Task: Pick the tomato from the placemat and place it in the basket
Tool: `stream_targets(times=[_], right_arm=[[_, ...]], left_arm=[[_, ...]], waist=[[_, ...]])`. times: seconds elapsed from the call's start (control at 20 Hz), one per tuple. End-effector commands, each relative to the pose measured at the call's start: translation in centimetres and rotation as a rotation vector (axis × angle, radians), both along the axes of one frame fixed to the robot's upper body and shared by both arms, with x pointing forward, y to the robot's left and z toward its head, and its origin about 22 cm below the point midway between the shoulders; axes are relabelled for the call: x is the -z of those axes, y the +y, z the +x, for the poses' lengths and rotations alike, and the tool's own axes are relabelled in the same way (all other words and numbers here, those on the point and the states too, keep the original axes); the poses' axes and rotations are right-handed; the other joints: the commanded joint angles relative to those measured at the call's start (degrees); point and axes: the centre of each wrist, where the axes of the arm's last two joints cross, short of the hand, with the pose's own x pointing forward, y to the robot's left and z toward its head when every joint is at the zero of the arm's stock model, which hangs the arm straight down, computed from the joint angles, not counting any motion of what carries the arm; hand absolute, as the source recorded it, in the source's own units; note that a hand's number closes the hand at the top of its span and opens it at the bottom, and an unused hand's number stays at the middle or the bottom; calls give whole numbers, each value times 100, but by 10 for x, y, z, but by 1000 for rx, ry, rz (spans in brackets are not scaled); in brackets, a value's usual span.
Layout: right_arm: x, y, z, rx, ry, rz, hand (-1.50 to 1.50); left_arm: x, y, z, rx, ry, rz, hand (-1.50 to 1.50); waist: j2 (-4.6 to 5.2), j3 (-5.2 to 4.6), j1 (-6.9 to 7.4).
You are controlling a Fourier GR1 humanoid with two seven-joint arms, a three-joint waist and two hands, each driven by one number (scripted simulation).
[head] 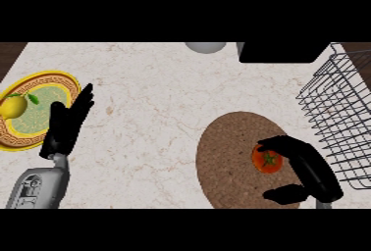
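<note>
A pale, veined marble counter (167,98) fills the view, with a grey rounded object (205,47) and a flat black one (282,51) cut off at its far edge. On the right half lies a round brown woven placemat (228,147), and the red tomato (267,158) with its green stalk sits just right of the placemat's middle.

The right hand (313,169) comes in from the lower right and lies just to the right of the tomato. Its black fingers (279,142) arch over the tomato's far side and curl down around it, while the thumb (286,194) is bent in on the near side with a strip of mat showing between it and the fruit. So the hand is cupped about the tomato and partly closed. Whether it has real purchase cannot be read from here.

The dark wire basket (337,108) stands just beyond the placemat's right edge, on the same side as the hand. The carry therefore looks short, up and outward to the right over the wire rim. The tomato is round, so no axis needs matching.

The left hand (66,125) rests open, fingers straight, well apart at the left beside a gold-rimmed green plate (51,76) holding a yellow lemon (12,107).
</note>
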Motion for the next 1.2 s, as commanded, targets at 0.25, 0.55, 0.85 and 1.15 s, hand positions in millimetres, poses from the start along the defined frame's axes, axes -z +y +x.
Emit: stream_targets(times=[0.25, 0.55, 0.85, 1.15], right_arm=[[12, 2, -4, 15, -137, -90, 150], [15, 51, 7, 204, 237, -510, 150], [-39, 138, 24, 250, 158, -607, 150], [-93, 143, 7, 236, 216, -215, 150]], left_arm=[[7, 16, -4, -2, -2, 1, 0], [9, -6, 1, 27, 5, -3, 0], [-6, 6, 3, 2, 9, 0, 0], [11, -1, 10, -26, 19, 14, 0]], waist=[[24, 39, 12], [54, -15, 127], [14, 33, 86], [17, 38, -32]])
